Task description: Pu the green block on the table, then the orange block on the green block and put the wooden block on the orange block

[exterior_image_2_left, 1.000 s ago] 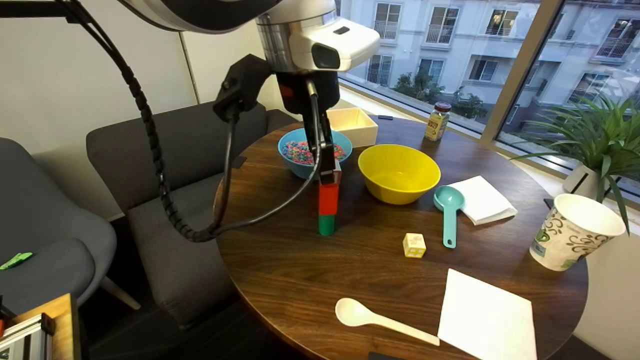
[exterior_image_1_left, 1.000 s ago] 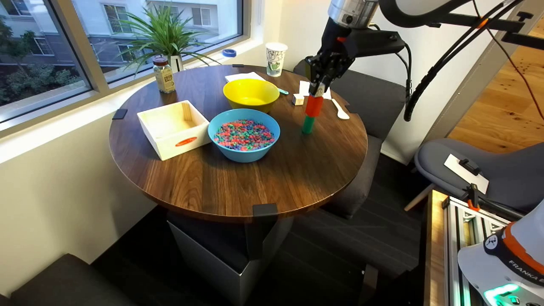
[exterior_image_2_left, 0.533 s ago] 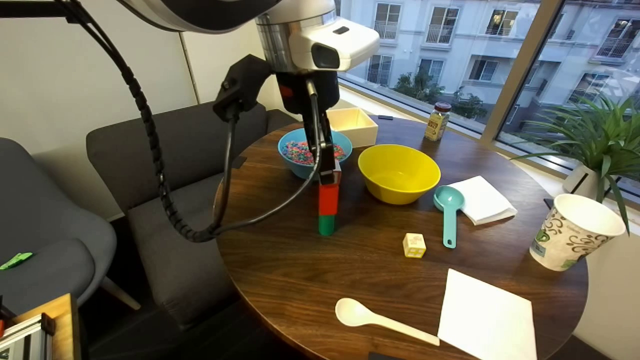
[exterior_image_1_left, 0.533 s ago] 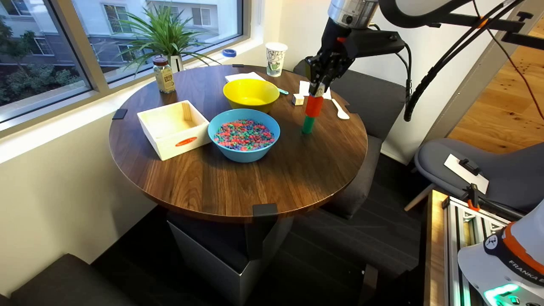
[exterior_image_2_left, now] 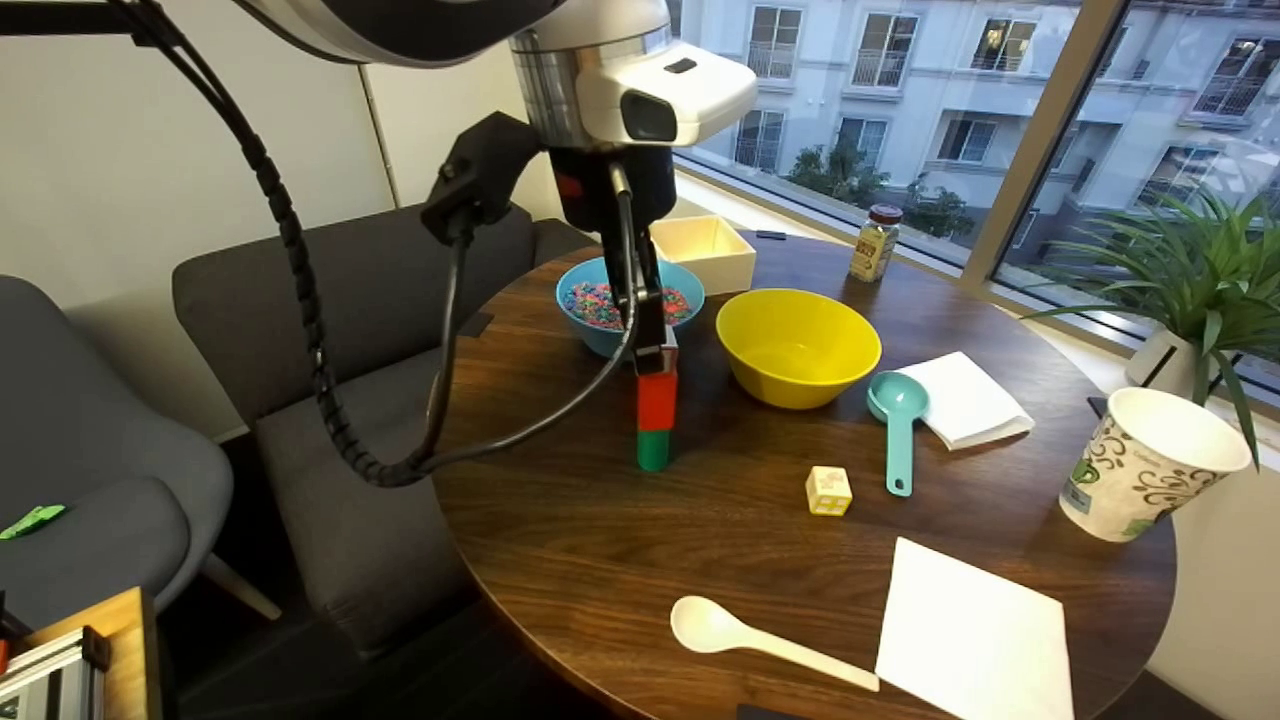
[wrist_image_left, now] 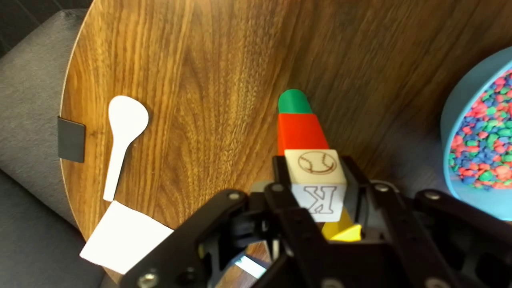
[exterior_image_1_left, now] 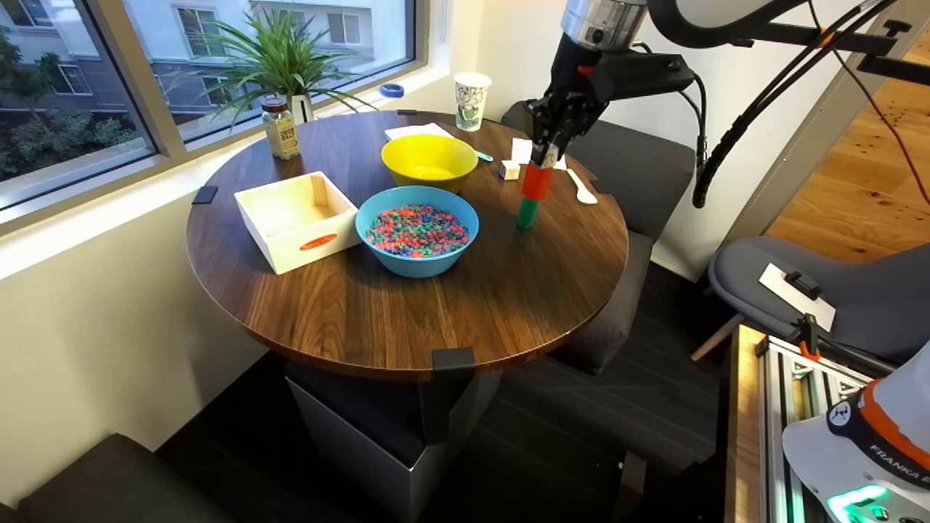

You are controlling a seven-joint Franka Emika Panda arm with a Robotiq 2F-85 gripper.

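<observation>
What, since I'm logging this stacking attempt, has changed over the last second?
In an exterior view, the gripper shifted slightly right, carrying the wooden block along; nothing was let go. The orange block, green block, blue bowl and yellow bowl stayed put.

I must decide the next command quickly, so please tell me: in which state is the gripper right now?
Gripper: closed, holding the wooden block by two opposite sides.

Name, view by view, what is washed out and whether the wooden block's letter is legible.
Wrist view: the letter on the wooden block is legible, but the spoon is nearly flat white; in an exterior view, so is the napkin beside it; in an exterior view, the green base light glares.
</observation>
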